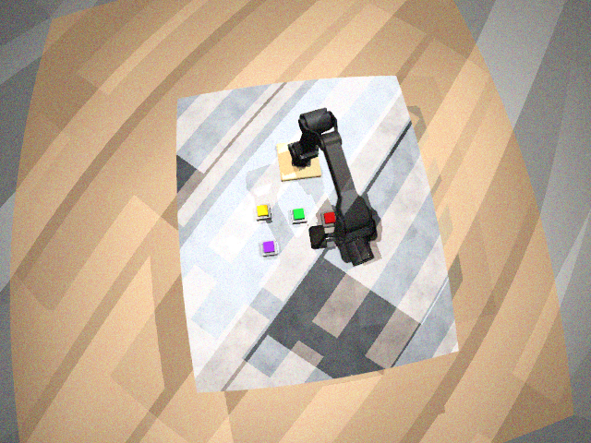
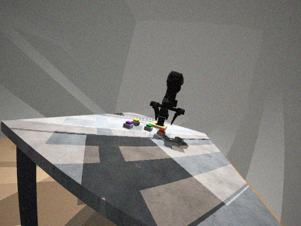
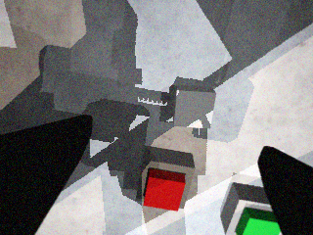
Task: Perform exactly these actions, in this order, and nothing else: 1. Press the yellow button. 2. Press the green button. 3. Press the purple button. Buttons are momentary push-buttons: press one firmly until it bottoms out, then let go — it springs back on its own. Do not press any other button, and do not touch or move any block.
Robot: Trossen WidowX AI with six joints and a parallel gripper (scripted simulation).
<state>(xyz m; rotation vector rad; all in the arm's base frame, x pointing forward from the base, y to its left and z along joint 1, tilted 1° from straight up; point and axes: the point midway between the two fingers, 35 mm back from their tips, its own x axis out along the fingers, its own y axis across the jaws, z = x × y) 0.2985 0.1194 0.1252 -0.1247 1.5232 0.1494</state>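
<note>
The yellow button point(image 1: 261, 209) point(image 2: 135, 120), green button point(image 1: 298, 213) point(image 2: 149, 125) point(image 3: 259, 227) and purple button point(image 1: 269, 246) point(image 2: 128, 122) stand on the table, each a coloured cap raised on a grey base. My gripper point(image 2: 164, 122) point(image 3: 176, 139) is open and empty, with its fingers wide apart. It hangs above the table on the red button's side of the group and touches no button. The green button lies partly behind one finger in the wrist view. The yellow and purple buttons are out of the wrist view.
The red button point(image 1: 329, 218) point(image 2: 161, 130) point(image 3: 164, 192) is close to the gripper. A small grey block point(image 3: 195, 107) lies beside it, in shadow, between the fingertips as the wrist sees them. The arm hides it in the top view. The arm stands on a tan base plate point(image 1: 286, 173).
</note>
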